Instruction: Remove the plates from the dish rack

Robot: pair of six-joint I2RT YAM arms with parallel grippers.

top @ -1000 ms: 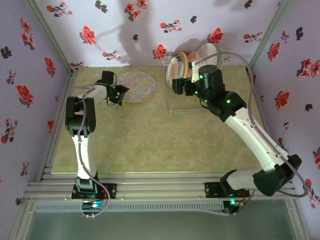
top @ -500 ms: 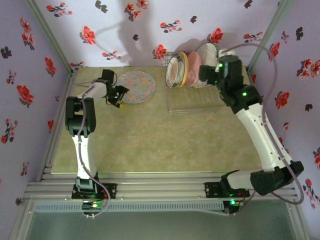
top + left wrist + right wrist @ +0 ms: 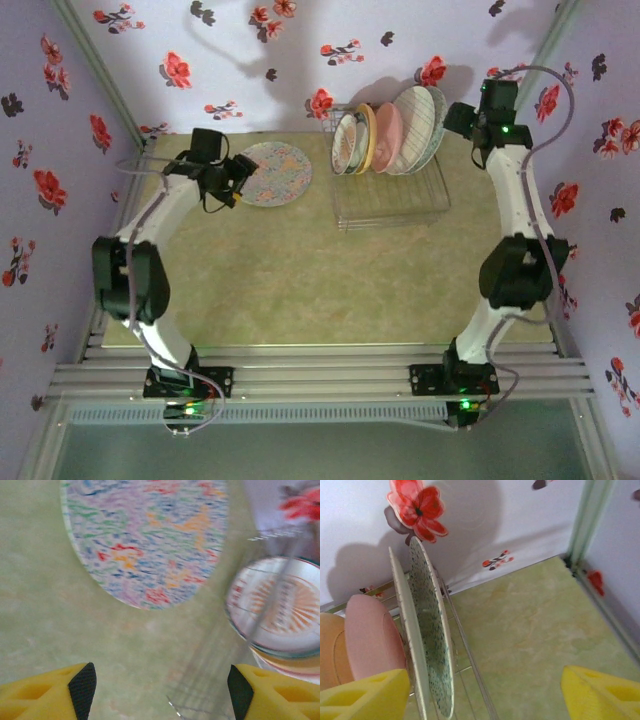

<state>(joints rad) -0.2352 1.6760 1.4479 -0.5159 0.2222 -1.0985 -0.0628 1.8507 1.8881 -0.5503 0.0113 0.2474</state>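
Note:
Several plates stand on edge in the wire dish rack point(image 3: 392, 195): a sunburst plate point(image 3: 345, 143), an orange-yellow plate point(image 3: 365, 138), a pink plate point(image 3: 388, 138) and a pale grid plate point(image 3: 420, 125). A multicoloured plate point(image 3: 272, 173) lies flat on the table to the left. My left gripper point(image 3: 232, 180) hovers open at its near-left edge, with nothing between the fingers; its wrist view shows that plate point(image 3: 150, 535) and the sunburst plate point(image 3: 280, 610). My right gripper point(image 3: 458, 122) is open at the rack's far right end, beside a speckled plate point(image 3: 427, 645) and the pale grid plate, touching neither.
Flowered walls close in the table at the back and both sides. A green corner post point(image 3: 585, 520) stands just right of the right gripper. The rack's wire side point(image 3: 470, 660) runs between the right fingers. Bare table point(image 3: 300, 280) lies in front of the rack.
The right arm swung from the front of the rack round to its far right end. The left arm rose, its gripper staying by the flat plate and opening wider.

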